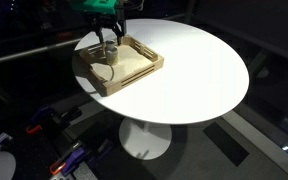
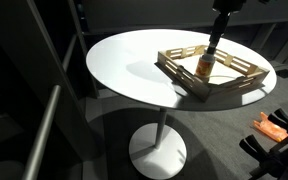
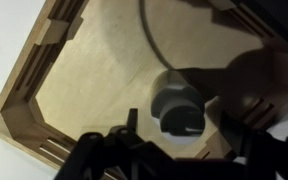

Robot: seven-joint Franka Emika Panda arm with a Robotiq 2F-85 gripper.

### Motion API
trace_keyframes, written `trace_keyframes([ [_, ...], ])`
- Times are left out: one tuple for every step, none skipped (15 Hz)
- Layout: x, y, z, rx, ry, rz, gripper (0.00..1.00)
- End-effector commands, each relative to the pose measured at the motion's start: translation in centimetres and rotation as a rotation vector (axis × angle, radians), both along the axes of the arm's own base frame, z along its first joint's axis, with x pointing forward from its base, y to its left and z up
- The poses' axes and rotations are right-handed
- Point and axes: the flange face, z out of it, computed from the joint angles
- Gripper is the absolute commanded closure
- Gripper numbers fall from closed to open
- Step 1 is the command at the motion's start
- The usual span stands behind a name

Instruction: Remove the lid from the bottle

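Fingers: dark and blurred at the near edge of the wrist view. They are spread apart and released, one on each side of the bottle, and neither is seen pressing on it.
Bottle: stands upright between the fingers on the tray floor, pale grey on top, orange around the body and taller than wide. In an exterior view the bottle sits straight below the fingers.
Lid: on top of the bottle, at the end nearest the fingers. The lid is round and narrower than the body, and its edge is blurred.
Writing: the bottle's face is too blurred to read any label or brand.
Cable: a thin dark arc beyond the bottle, curving over the tray floor away from the fingers.
Wooden tray: surrounds the fingers and bottle. It has a slatted rim with notched corners and a pale plywood floor. In an exterior view the wooden tray lies near the bench edge.
Bench: round and white on a single pedestal. The bench spreads out past the tray, well away from the fingers.
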Motion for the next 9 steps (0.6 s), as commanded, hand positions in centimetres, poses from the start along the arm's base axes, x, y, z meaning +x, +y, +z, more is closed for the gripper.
trace_keyframes([
  [0.97,0.20,0.17,-0.006,-0.013,-0.013,0.19],
  [1.03,0.18,0.13,-0.006,-0.012,-0.013,0.23],
  [1.09,0.17,0.10,-0.006,-0.012,-0.014,0.26],
  [1.17,0.16,0.09,-0.007,-0.012,-0.015,0.30],
  [1.21,0.14,0.08,-0.007,-0.012,-0.015,0.36],
  [1.25,0.11,0.07,-0.007,-0.012,-0.016,0.34],
  [1.30,0.09,0.06,-0.007,-0.012,-0.017,0.38],
  [1.33,0.05,0.06,-0.008,-0.013,-0.018,0.38],
  [1.36,0.00,0.07,-0.009,-0.013,-0.019,0.40],
])
